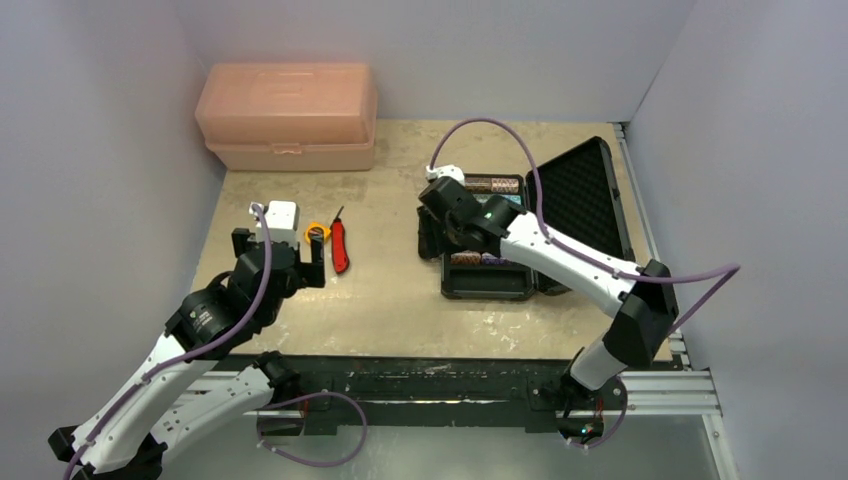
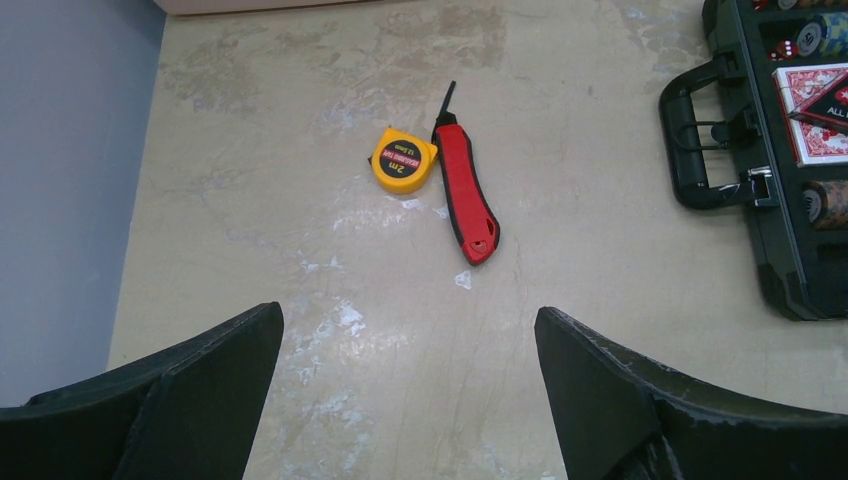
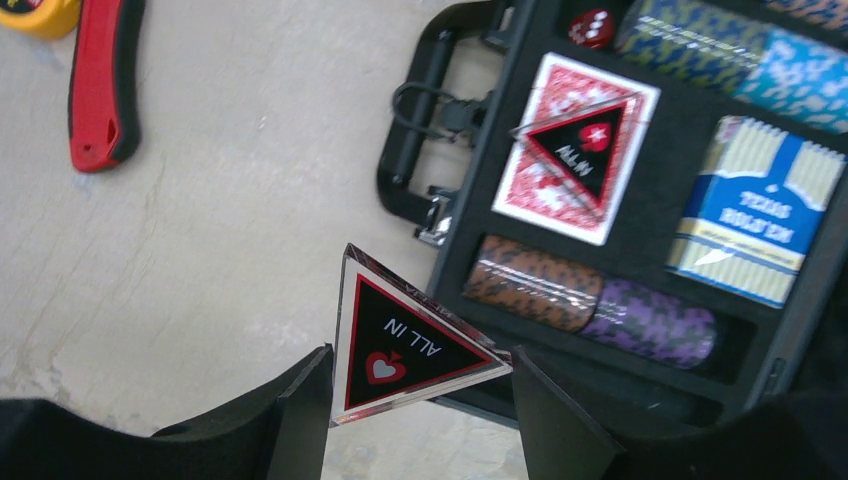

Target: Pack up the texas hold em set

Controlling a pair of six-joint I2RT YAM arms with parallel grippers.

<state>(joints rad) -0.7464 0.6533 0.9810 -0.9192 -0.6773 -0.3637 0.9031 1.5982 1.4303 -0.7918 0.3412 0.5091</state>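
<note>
The small black case lies open right of centre, its lid folded back. In the right wrist view its foam holds a red card deck with a black-red triangular token lying on it. It also holds a blue deck, chip stacks and a red die. My right gripper is shut on a second triangular "ALL IN" token, held tilted above the table just left of the case's handle side. My left gripper is open over bare table, nothing between its fingers.
A red folding knife and a yellow tape measure lie ahead of my left gripper. A large peach plastic box stands at the back left. The case handle sticks out toward the knife. Walls close in on three sides.
</note>
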